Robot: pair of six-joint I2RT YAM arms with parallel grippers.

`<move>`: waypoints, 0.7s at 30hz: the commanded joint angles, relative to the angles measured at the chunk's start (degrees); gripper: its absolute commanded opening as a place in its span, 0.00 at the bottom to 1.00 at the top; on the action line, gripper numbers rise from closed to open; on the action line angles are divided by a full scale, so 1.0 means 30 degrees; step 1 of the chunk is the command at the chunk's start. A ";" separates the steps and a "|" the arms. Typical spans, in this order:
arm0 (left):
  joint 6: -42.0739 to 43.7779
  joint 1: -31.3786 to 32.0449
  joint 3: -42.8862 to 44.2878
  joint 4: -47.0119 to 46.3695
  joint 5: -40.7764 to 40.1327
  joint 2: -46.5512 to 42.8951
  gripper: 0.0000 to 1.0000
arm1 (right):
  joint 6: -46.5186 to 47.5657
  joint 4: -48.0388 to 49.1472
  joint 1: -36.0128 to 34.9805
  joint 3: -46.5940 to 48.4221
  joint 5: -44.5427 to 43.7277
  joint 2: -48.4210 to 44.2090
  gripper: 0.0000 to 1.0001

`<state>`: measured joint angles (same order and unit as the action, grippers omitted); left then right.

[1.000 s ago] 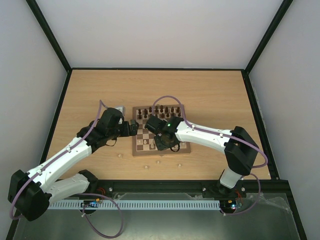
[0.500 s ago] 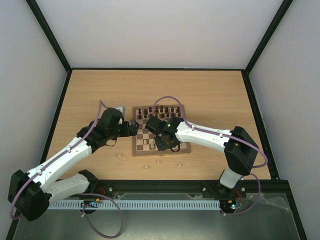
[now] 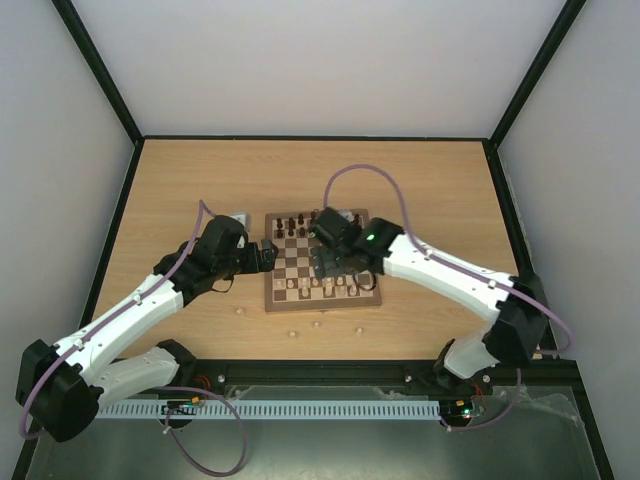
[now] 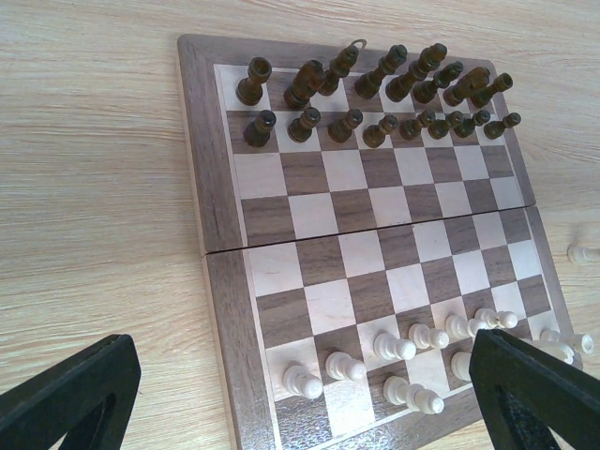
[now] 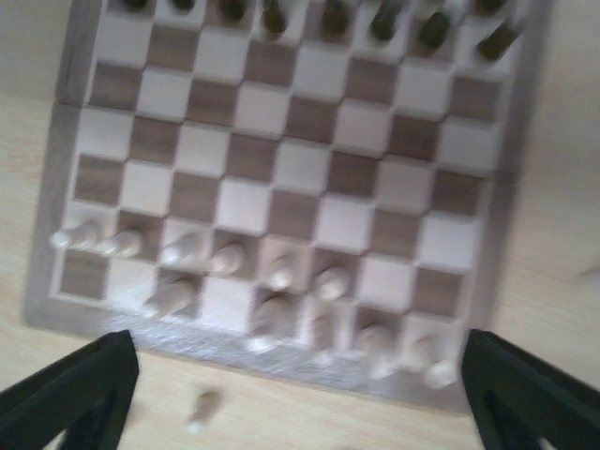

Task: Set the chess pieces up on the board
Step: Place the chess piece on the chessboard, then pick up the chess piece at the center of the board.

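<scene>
The board (image 3: pixel 288 265) (image 4: pixel 366 253) (image 5: pixel 300 169) lies mid-table. Dark chess pieces (image 3: pixel 295 222) (image 4: pixel 375 94) (image 5: pixel 328 19) fill its two far rows. Pale chess pieces (image 3: pixel 300 288) (image 4: pixel 412 342) (image 5: pixel 281 272) stand in part of its two near rows. My left gripper (image 3: pixel 268 252) (image 4: pixel 300 412) hovers open at the board's left edge, holding nothing. My right gripper (image 3: pixel 322 265) (image 5: pixel 300 403) is open above the board's middle with nothing between its fingers; its view is blurred.
Several loose pale pieces lie on the tabletop in front of the board (image 3: pixel 240 312) (image 3: pixel 292 332) (image 3: pixel 316 323) (image 3: pixel 357 329); one shows in the right wrist view (image 5: pixel 202 410). The table is ringed by a black frame (image 3: pixel 120 210).
My right gripper opened over the near rows, then lifted and drew back toward the board's middle, its elbow swinging right. The left arm stayed still.
</scene>
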<state>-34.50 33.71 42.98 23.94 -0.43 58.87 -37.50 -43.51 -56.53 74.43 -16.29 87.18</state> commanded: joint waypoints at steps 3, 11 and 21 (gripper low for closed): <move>0.0191 -0.0133 -0.0169 0.0134 0.0227 -0.0451 0.99 | 0.0115 -0.1071 0.3765 -0.1473 -0.2037 -0.2954 0.99; 0.0205 -0.0111 -0.0147 0.0177 0.0376 -0.0485 0.99 | 0.1345 0.0976 0.9900 -0.5306 0.0075 -0.4308 0.95; 0.0233 -0.0121 -0.0200 0.0207 0.0378 -0.0556 0.99 | 0.1857 0.2106 1.1006 -0.7404 0.1404 -0.2204 0.73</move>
<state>-34.48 33.71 42.98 23.97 0.05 58.04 -33.21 -38.20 -23.94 53.12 -14.33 79.24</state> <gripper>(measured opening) 0.992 0.770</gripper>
